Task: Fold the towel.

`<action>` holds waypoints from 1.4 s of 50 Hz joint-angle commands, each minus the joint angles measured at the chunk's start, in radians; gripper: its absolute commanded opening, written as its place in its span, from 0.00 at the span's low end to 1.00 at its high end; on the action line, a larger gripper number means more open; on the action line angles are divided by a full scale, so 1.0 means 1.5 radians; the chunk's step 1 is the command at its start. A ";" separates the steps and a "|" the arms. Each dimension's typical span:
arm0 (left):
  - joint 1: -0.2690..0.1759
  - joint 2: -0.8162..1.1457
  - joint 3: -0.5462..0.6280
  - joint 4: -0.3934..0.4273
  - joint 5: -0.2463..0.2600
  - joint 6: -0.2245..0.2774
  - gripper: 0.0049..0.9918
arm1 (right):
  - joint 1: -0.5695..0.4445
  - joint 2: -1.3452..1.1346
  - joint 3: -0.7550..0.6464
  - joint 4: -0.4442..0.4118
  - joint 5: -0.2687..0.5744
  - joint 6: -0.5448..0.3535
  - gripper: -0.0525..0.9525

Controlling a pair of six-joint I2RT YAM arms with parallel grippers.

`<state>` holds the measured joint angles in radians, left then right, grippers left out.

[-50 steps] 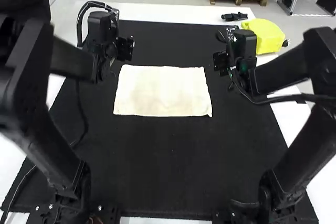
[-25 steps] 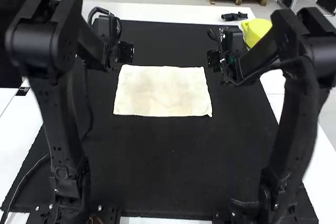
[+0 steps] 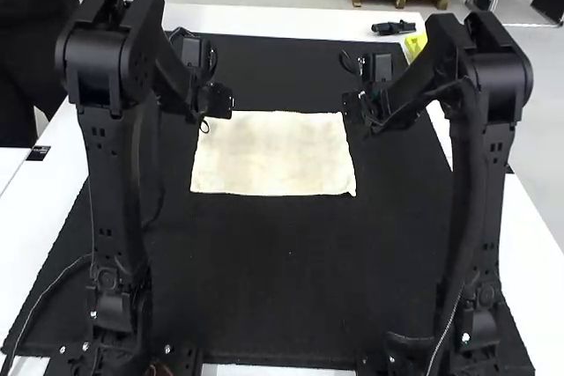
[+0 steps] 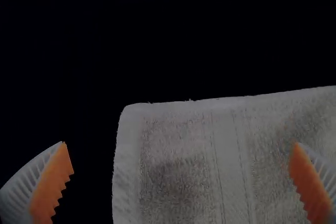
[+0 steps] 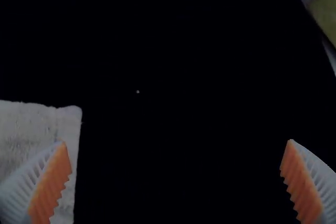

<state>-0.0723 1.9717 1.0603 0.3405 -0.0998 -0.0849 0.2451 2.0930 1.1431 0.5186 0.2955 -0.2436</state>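
- High view: note towel (image 3: 273,160) flat, rectangular, on black mat (image 3: 282,288); cannot tell one layer from two; judge folding unfinished, at least one fold left.
- Left wrist view: see left tool (image 4: 180,143) wide, empty, at one far corner.
- Right wrist view: see right tool (image 5: 177,141) wide, empty, near the other.
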 commanded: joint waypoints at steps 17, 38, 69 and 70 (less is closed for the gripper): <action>-0.002 0.011 0.016 -0.001 -0.001 -0.012 0.98 | 0.029 0.062 0.133 -0.147 -0.077 0.003 0.97; 0.000 0.032 0.019 -0.003 -0.001 -0.017 0.98 | -0.009 0.125 0.196 -0.237 -0.243 0.147 0.97; 0.018 0.064 0.026 0.016 0.003 -0.044 0.98 | -0.016 0.127 0.180 -0.253 -0.200 0.131 0.97; 0.020 0.064 0.026 0.016 0.003 -0.045 0.98 | -0.016 0.127 0.179 -0.253 -0.199 0.130 0.97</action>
<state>-0.0650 2.0514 1.0702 0.3630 -0.0975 -0.1303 0.2333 2.2913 1.4181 0.1516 -0.0425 -0.0402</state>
